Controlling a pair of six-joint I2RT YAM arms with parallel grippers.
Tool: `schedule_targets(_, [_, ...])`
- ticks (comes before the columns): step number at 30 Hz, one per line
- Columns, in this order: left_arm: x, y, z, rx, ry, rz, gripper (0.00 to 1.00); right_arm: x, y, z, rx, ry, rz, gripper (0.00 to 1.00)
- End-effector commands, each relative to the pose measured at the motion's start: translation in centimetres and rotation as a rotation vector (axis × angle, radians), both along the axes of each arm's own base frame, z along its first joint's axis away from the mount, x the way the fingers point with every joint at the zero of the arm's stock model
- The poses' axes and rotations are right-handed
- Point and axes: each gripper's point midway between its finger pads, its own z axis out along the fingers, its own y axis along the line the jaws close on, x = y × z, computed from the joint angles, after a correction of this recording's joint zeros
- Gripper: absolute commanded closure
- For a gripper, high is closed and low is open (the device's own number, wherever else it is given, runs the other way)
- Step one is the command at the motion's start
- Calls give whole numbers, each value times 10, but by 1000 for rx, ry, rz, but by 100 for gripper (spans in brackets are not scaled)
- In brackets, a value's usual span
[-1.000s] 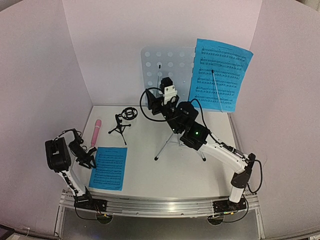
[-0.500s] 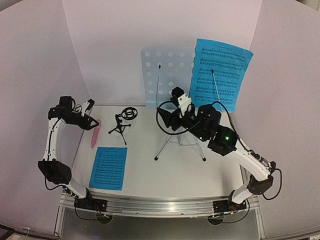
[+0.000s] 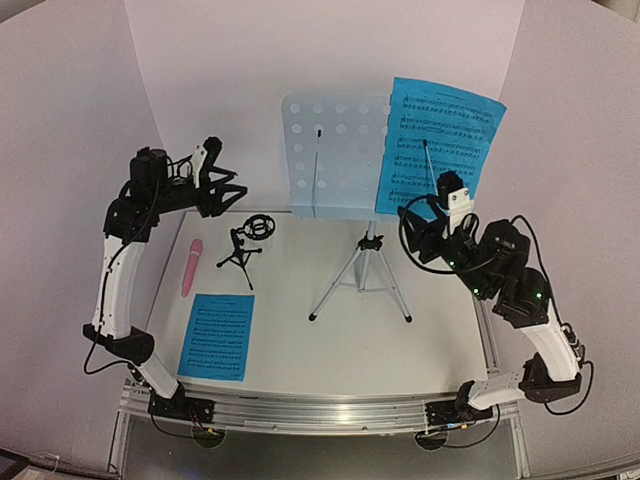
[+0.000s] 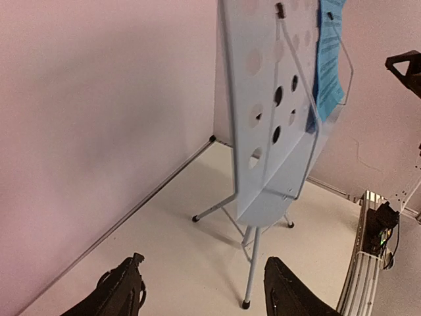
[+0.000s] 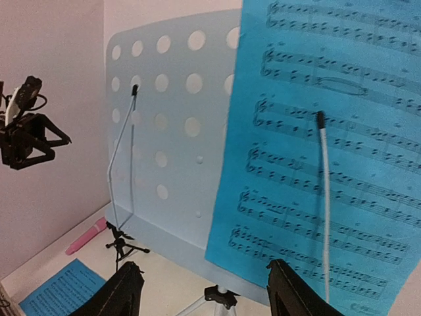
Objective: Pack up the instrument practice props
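Left gripper (image 4: 204,263) high, left of music stand (image 3: 335,150), jaws spread wide, empty | right gripper (image 5: 202,265) high, right of stand, facing blue sheet (image 3: 440,140) clipped on it, jaws spread wide, empty

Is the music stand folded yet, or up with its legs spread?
Up, not folded. The stand has its legs spread on the table, its panel upright, and a blue page resting on it.
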Motion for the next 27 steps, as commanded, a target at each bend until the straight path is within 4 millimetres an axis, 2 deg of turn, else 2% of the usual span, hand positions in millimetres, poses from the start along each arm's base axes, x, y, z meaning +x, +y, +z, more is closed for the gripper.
schedule_targets(1, [-8, -52, 29, -103, -19, -61, 36, 10, -36, 14, 0, -25, -200, 37])
schedule_targets(4, [-21, -88, 36, -141, -20, -137, 36, 11, -50, 22, -15, -46, -271, 37])
schedule_targets(9, [-32, -130, 43, -197, -33, -192, 36, 14, -67, 30, -44, -68, -382, 37])
schedule_targets(10, [-39, -140, 46, -206, -44, -215, 36, 15, -70, 30, -58, -70, -406, 37])
schedule_targets(15, [-67, -185, 56, -270, -74, -298, 34, 23, -70, 25, -101, -78, -425, 36])
schedule_targets(18, [-64, -207, 49, -318, -10, -311, 32, 28, -70, 20, -98, -72, -424, 37])
schedule_targets(22, [-47, -229, 36, -373, 72, -274, 31, 38, -65, 12, -83, -60, -408, 37])
schedule_targets(24, [-46, -233, 32, -365, 75, -265, 31, 40, -60, 11, -74, -55, -391, 37])
schedule_targets(27, [-47, -228, 26, -322, 68, -248, 31, 38, -56, 6, -40, -41, -357, 38])
